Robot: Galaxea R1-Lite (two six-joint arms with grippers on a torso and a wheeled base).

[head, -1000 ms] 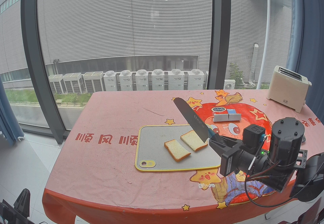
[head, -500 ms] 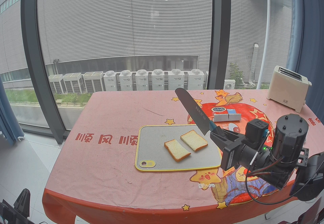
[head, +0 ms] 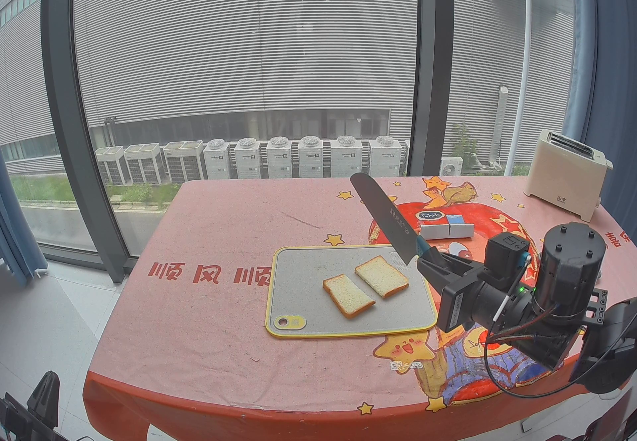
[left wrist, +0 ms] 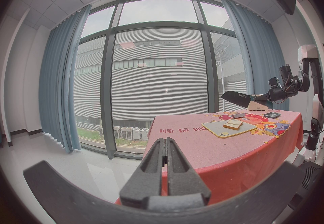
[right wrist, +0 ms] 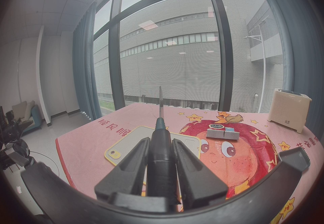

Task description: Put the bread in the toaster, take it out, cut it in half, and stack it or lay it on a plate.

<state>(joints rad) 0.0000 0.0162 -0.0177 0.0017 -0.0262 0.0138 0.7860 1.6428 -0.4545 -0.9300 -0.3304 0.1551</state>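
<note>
Risk: right tool (head: 430, 261) grips knife (head: 388, 217) above worktop (head: 219, 323) | careless swing could push bread halves (head: 348, 295) off cutting board (head: 298, 283)

Our right gripper (head: 430, 262) hangs raised on our right side, its fingers clamped around the handle of a knife (head: 385, 213) whose blade points forward and up. Our left gripper (left wrist: 165, 145) sits low, fingers pressed together.

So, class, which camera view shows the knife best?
Head view: the knife shows its whole blade side-on, close. The left wrist view has it small and far; the right wrist view sees it edge-on, handle in the right claw.
</note>
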